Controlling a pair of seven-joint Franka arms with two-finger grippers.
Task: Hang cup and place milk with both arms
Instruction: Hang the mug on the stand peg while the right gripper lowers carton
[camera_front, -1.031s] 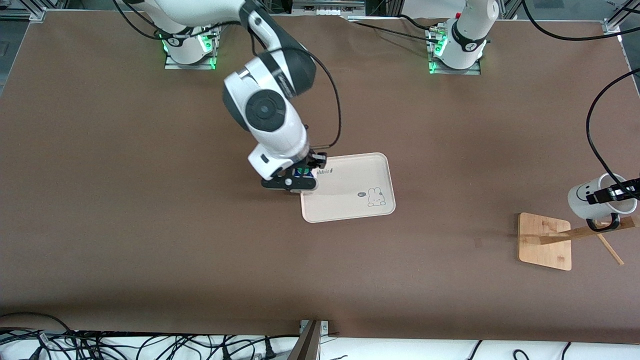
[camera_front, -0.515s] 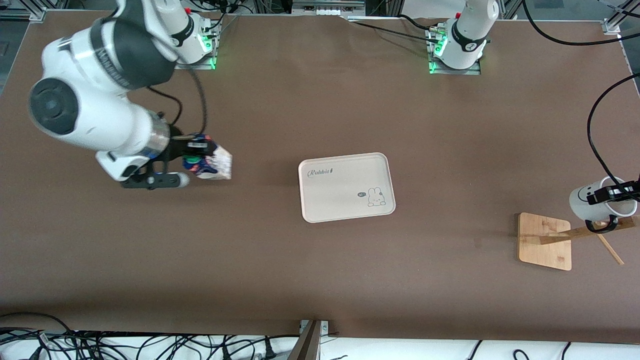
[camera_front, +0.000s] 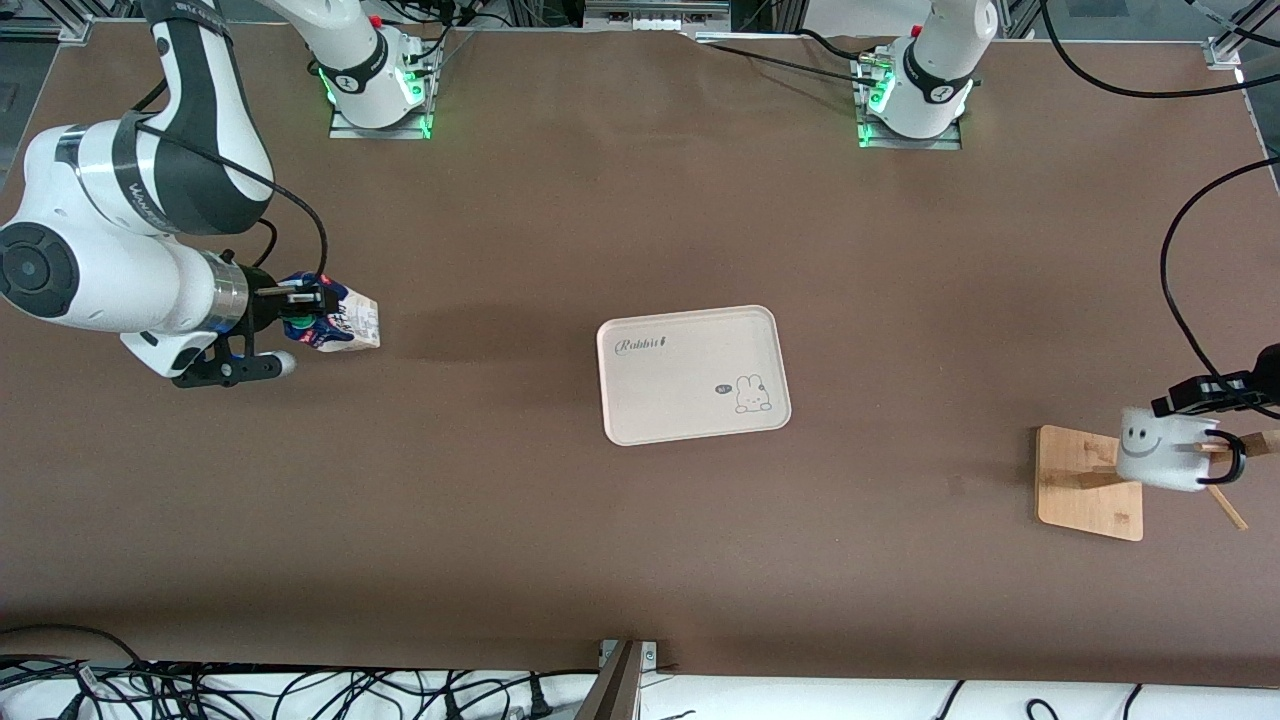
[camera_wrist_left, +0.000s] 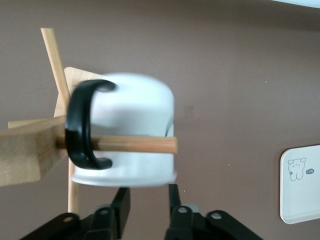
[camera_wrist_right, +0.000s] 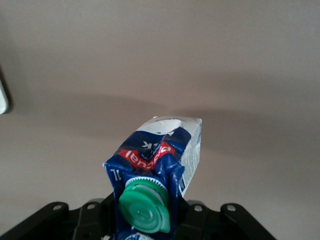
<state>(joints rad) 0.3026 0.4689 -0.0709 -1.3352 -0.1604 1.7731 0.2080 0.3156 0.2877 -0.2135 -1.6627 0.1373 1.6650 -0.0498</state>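
The white cup (camera_front: 1160, 452) with a smiley face hangs by its black handle (camera_wrist_left: 80, 125) on a peg (camera_wrist_left: 135, 144) of the wooden rack (camera_front: 1085, 480). My left gripper (camera_front: 1195, 395) is open just off the cup's rim (camera_wrist_left: 125, 179), its fingers (camera_wrist_left: 120, 202) apart with nothing between them. My right gripper (camera_front: 300, 312) is shut on the milk (camera_front: 345, 322) at its blue top, beside the green cap (camera_wrist_right: 145, 209). It holds the milk roughly upright over the table at the right arm's end.
A pale tray (camera_front: 690, 400) with a rabbit drawing lies mid-table with nothing on it. Its corner also shows in the left wrist view (camera_wrist_left: 300, 210). The rack's flat base and slanted pegs stand at the left arm's end.
My right arm swung from the tray's corner to its own end of the table, carrying the milk. My left gripper let go of the cup, which now hangs lower on the peg.
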